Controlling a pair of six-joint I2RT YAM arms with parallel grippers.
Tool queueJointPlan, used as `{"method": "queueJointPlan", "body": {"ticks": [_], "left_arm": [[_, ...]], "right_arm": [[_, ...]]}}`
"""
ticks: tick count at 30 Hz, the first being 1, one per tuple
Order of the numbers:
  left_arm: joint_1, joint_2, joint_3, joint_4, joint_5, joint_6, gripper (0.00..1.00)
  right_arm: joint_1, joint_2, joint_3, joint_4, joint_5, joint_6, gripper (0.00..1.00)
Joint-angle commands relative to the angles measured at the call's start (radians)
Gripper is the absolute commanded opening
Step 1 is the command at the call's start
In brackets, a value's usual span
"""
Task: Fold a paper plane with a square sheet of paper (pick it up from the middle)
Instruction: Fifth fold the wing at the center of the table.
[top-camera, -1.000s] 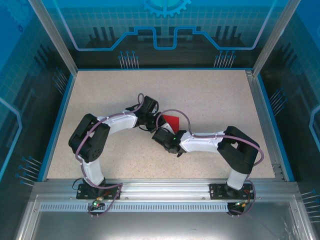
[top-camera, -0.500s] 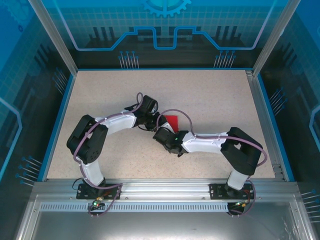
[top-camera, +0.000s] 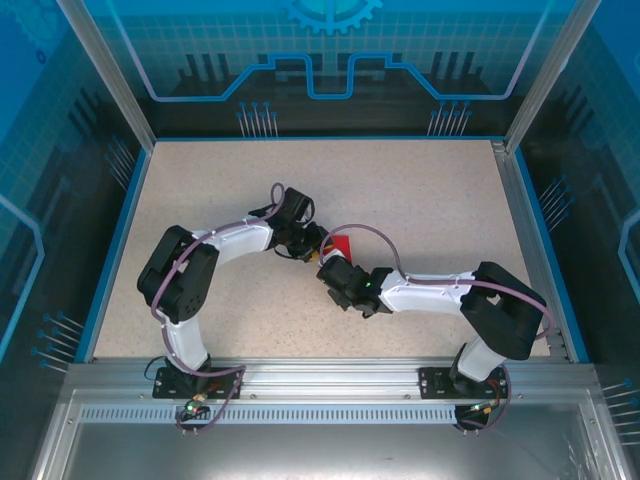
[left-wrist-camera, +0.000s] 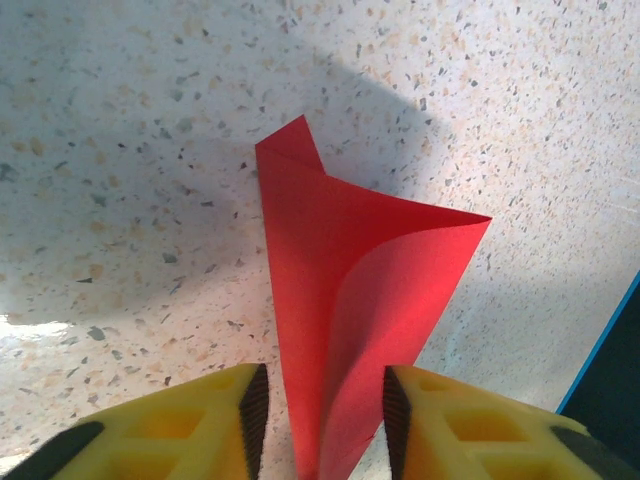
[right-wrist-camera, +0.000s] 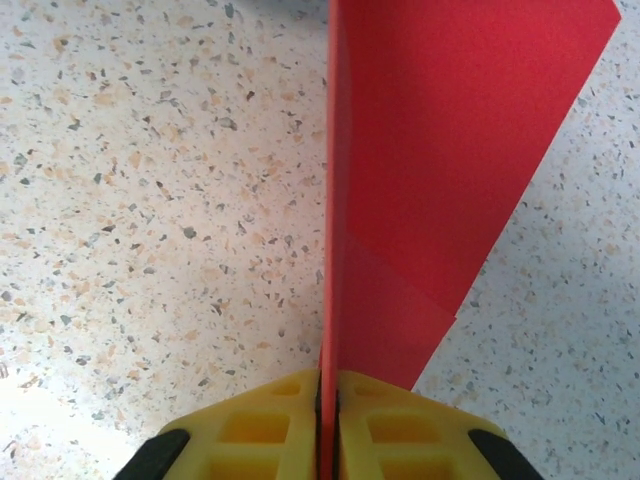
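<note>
The right pincer is clamped tight on the folded edge of the paper, which stands on edge over the middle of the tabletop. The left pincer is partly spread, its jaws straddling the loose layers without pinching them. For a clean crease, hold the right grip firm, align both layers, then close the left pincer squarely across the fold.

Mid-counter, the sheet of paper apparently stands on edge. The left gripper straddles its left end, and the right gripper clamps its near edge.
</note>
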Motion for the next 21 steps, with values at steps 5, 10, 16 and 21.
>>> {"method": "queueJointPlan", "body": {"ticks": [5,10,16,21], "left_arm": [[0.007,0.015,0.034,-0.098,-0.017,0.05,0.12],[0.008,0.025,0.04,-0.111,-0.016,0.051,0.03],[0.009,0.026,0.04,-0.111,-0.013,0.049,0.02],[0.008,0.023,0.04,-0.113,-0.015,0.049,0.02]], "right_arm": [[-0.011,0.02,-0.011,0.033,-0.014,-0.017,0.17],[-0.014,0.028,-0.009,0.017,-0.047,0.017,0.24],[-0.015,-0.001,-0.038,0.008,-0.096,0.065,0.29],[-0.008,-0.018,-0.056,0.001,-0.113,0.082,0.31]]}}
